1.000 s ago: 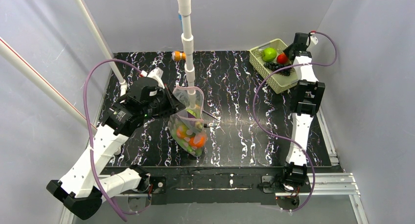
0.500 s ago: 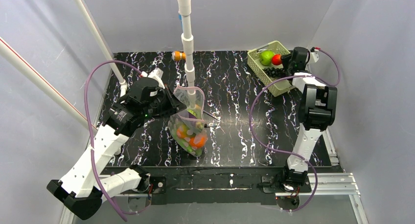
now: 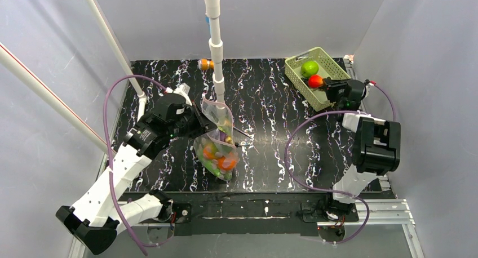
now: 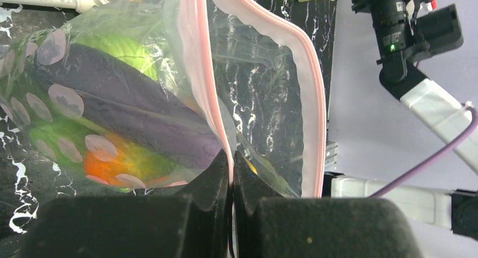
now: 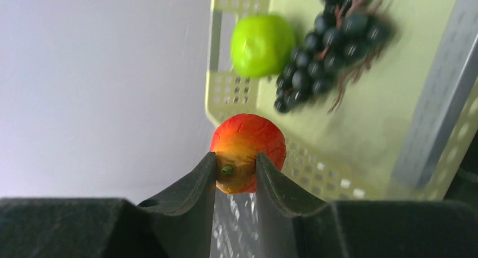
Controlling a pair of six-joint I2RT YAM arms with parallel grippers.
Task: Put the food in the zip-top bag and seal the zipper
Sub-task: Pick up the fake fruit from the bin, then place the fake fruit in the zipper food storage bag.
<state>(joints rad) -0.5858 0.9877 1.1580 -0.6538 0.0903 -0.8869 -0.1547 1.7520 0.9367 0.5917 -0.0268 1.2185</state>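
Observation:
The zip-top bag (image 3: 217, 151) hangs upright at the table's middle, its mouth open, with orange balls (image 4: 110, 165), a purple eggplant (image 4: 124, 106) and green pieces (image 4: 121, 47) inside. My left gripper (image 4: 231, 156) is shut on the pink zipper (image 4: 194, 72) at the near lip of the mouth; from above the left gripper (image 3: 198, 118) sits left of the bag. My right gripper (image 5: 237, 162) is shut on a small red fruit (image 5: 248, 151), held above the near-left edge of the green basket (image 3: 330, 66). From above, the red fruit (image 3: 315, 81) shows just left of the right gripper (image 3: 322, 83).
A round green apple (image 3: 309, 69) and a bunch of dark grapes (image 5: 321, 55) lie in the basket. A white pipe post (image 3: 216, 44) stands right behind the bag, with a small orange object (image 3: 206, 63) at its far side. Slanted white pipes (image 3: 113, 44) cross the left.
My right gripper has lifted the red fruit out of the basket and drawn back toward the near side, the arm folding up. The left arm and bag have shifted only slightly.

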